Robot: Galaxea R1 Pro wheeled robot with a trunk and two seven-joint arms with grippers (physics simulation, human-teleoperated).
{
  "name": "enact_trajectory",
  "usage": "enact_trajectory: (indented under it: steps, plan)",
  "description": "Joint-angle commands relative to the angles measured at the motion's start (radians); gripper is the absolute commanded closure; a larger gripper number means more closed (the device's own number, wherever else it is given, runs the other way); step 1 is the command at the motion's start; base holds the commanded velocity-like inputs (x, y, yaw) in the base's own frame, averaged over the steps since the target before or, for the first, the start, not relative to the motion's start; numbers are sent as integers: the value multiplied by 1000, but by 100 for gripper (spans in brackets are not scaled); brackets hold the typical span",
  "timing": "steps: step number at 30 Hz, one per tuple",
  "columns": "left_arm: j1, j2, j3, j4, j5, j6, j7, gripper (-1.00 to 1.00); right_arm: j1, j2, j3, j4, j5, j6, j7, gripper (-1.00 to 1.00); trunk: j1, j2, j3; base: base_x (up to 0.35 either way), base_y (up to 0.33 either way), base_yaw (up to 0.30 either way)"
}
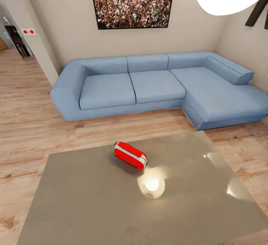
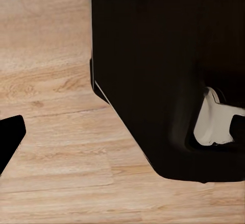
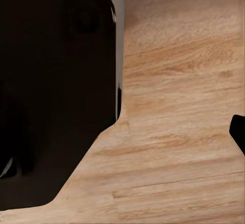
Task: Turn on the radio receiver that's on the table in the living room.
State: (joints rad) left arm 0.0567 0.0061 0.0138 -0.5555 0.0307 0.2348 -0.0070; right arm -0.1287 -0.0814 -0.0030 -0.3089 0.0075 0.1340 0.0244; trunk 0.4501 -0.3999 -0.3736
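Living room, low table with radio receiver; arms not yet raised over it.

Radio receiver: red box with white band, lying tilted on the glossy grey table, below the middle of the head frame, toward the table's far edge, beside a bright lamp reflection. Light-blue L-shaped sofa across the upper middle; crowd picture at top centre; wooden floor between sofa and table and at the left. Wrist views: wooden floor and dark robot bodywork, which suggests both arms hang low beside the base, likely stowed for driving. Left and right end effector: whether either is open or closed cannot be told. Judged step: approach complete or nearly so; reach to the receiver not yet begun.
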Motion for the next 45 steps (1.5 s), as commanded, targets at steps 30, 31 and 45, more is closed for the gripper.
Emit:
enact_trajectory:
  steps: [30,31,45]
  plan:
    - [0,-5,2,-35,17,14,39,-100,-32,12,7,2,37,-39,-15,-100,0,0,-29,0,0,-22]
    - [0,-6,2,-35,17,13,44,-100,-32,12,7,3,37,-41,-16,-100,0,0,-31,0,0,0]
    - [0,-1,0,-52,14,-1,149,-100,-32,12,5,7,42,-50,-17,-100,0,0,-54,0,0,0]
